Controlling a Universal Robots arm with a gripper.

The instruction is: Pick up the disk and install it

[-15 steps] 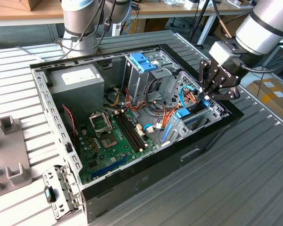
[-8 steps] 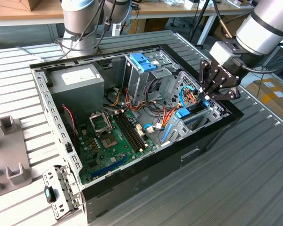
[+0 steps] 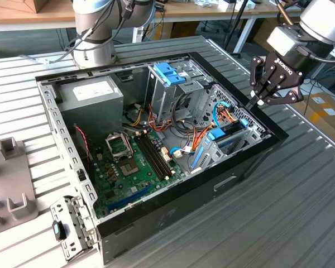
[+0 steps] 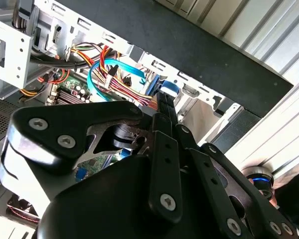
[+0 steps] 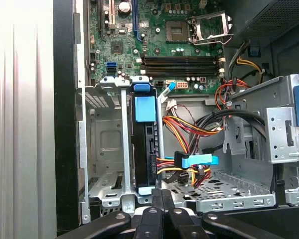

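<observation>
- At the exterior view's left, a grey plastic fixture lies on the ribbed metal table, just beside the open computer case.
- At the case's near corner, a loose perforated metal bracket leans against its wall.
- Inside the case, a grey power supply sits at the far left corner; the green motherboard lies flat on the floor of the case, with an open processor socket and dark memory slots beside it.
- Behind the case stands the arm's grey base.
- Near the middle, an upright metal cage carries a blue plastic handle on top.
- Red, yellow and orange wire bundles run between that cage and the drive bay, with a thin light-blue cable looping above them.
- The disk stands on edge in the metal drive bay at the case's right wall, its blue carrier showing at the top; in the first wrist view the disk sits between the bay's metal rails, with a cable plug at its side.
- The pincer hangs over the case's right rim, directly above the disk's end, its black fingers drawn together with nothing between them; in both wrist views the fingers meet in a narrow line pointing at the disk.
</observation>
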